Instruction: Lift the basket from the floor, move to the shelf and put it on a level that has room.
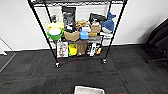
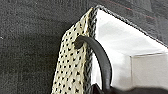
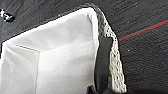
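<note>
Off-white lined basket (image 1: pixel 89 90) sits before the cluttered shelf (image 1: pixel 77 32); no writing legible.

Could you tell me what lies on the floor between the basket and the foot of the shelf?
In the head view, bare dark carpet floor lies between the basket and the shelf; nothing stands on that stretch.

The basket (image 1: pixel 89 90) sits on the floor (image 1: pixel 130 72) in front of the shelf (image 1: pixel 77 32), which stands against the wall (image 1: pixel 17 25).
</note>
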Available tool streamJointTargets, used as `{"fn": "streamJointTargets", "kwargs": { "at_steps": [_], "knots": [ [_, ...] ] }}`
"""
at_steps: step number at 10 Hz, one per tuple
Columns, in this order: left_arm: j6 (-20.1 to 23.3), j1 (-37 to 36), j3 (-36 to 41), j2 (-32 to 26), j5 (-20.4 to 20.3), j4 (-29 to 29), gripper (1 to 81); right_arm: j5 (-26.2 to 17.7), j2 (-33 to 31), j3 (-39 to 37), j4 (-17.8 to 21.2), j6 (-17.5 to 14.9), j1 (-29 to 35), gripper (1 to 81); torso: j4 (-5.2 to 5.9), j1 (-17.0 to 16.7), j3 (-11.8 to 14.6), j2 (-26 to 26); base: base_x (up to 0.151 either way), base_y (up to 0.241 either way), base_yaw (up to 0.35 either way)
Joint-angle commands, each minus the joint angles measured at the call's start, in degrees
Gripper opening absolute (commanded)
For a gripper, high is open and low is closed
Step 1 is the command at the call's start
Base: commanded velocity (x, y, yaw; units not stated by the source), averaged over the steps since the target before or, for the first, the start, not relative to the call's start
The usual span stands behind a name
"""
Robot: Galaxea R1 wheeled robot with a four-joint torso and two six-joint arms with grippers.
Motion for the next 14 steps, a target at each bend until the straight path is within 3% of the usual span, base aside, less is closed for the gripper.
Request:
{"fn": "streamJointTargets", "kwargs": {
  "at_steps": [1, 4, 6, 7, 9, 14],
  "knots": [
    [-0.77, -5.13, 10.58, -5.38, 1.97, -1.19, 1.0, -1.92, -2.98, 7.73, 0.73, 1.74, 6.13, 1.0, 0.0, 0.0, 0.0, 0.0, 0.0, 0.0, 0.0],
    [-0.77, -5.13, 13.49, -6.52, 1.18, -1.81, 1.0, -0.95, -7.2, 15.29, 0.65, 2.79, 7.19, 1.0, 0.0, 0.0, 0.0, 0.0, 0.0, 0.0, 0.0],
    [-0.77, -5.13, 14.54, -7.14, 1.09, -1.98, 1.0, -0.95, -7.73, 15.99, 0.65, 3.32, 7.54, 1.0, 0.0, 0.0, 0.0, 0.0, 0.0, 0.0, 0.0],
    [-0.86, -5.13, 15.06, -7.57, 1.0, -2.07, 1.0, -1.03, -7.65, 16.08, 0.56, 3.32, 7.63, 1.0, 0.0, -3.69, 0.0, 5.73, 0.0, 0.0, 0.0],
    [-0.77, -5.13, 17.26, -9.16, 0.74, -2.95, 1.0, -1.04, -7.73, 16.6, 0.29, 3.31, 7.81, 1.0, 0.0, -4.09, 0.0, 6.45, 0.0, 0.0, 0.0],
    [-0.77, -5.13, 21.04, -11.62, -1.46, -3.57, 1.0, -1.04, -7.82, 17.49, -0.15, 3.23, 8.07, 1.0, 0.0, -9.81, -0.02, 15.65, 0.0, 0.0, 0.0]
  ]
}}
